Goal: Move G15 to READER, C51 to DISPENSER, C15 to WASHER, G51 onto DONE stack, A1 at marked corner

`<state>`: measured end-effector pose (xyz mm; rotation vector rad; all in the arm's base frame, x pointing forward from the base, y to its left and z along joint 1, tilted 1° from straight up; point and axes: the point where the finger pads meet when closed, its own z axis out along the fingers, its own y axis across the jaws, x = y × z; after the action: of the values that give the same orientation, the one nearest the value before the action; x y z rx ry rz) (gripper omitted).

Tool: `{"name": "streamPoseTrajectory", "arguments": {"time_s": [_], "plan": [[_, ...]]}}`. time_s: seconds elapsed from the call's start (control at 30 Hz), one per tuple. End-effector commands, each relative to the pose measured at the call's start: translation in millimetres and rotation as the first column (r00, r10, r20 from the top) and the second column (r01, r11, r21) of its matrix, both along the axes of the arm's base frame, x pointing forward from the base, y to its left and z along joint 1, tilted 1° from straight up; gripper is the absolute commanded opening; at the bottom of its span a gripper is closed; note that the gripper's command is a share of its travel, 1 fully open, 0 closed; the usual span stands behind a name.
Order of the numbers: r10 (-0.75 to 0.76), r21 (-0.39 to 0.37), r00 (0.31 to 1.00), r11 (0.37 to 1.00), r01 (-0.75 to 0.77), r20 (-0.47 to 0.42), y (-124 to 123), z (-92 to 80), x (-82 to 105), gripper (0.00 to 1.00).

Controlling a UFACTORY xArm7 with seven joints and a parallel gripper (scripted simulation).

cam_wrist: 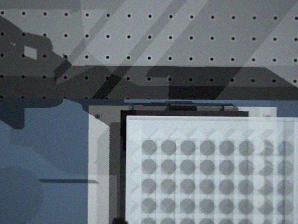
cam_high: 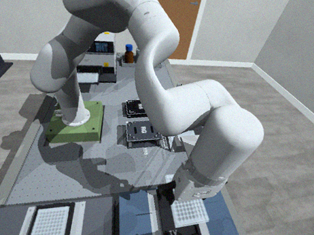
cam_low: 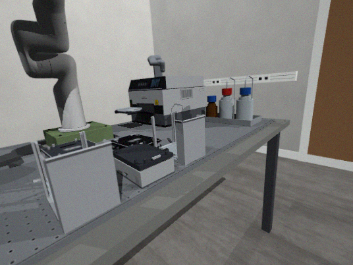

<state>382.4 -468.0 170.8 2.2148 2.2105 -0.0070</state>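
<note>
My gripper [cam_high: 186, 204] is shut on a white well plate [cam_high: 190, 212] and holds it just above a black plate nest [cam_high: 182, 232] on a blue station housing [cam_high: 132, 221] at the deck's near right. A mark shows at the nest's near end. In the wrist view the plate [cam_wrist: 210, 170] fills the lower right, and the nest's dark edge [cam_wrist: 116, 165] and the blue housing [cam_wrist: 45, 150] lie beneath it. I cannot read the plate's label. A second white plate [cam_high: 50, 223] sits on a grey station at the near left.
The RG nest [cam_high: 144, 130] and another black nest [cam_high: 136, 108] lie mid-deck beside the green arm base [cam_high: 75, 124]. The reader [cam_low: 164, 97] with its tray out stands at the back, bottles [cam_low: 235, 103] beside it. Two tall white racks [cam_low: 82, 179] [cam_low: 190, 140] flank a low box instrument [cam_low: 145, 161].
</note>
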Motion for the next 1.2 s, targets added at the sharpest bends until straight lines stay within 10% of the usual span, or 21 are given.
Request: {"name": "streamPoseTrajectory", "arguments": {"time_s": [0.0, 1.17], "plan": [[0.002, -0.001, 1.000, 1.000, -0.002, 0.001, -10.5, 2.4, 0.4, 0.00], [0.002, -0.001, 1.000, 1.000, -0.002, 0.001, -10.8, -15.0, 0.5, 0.00]]}}
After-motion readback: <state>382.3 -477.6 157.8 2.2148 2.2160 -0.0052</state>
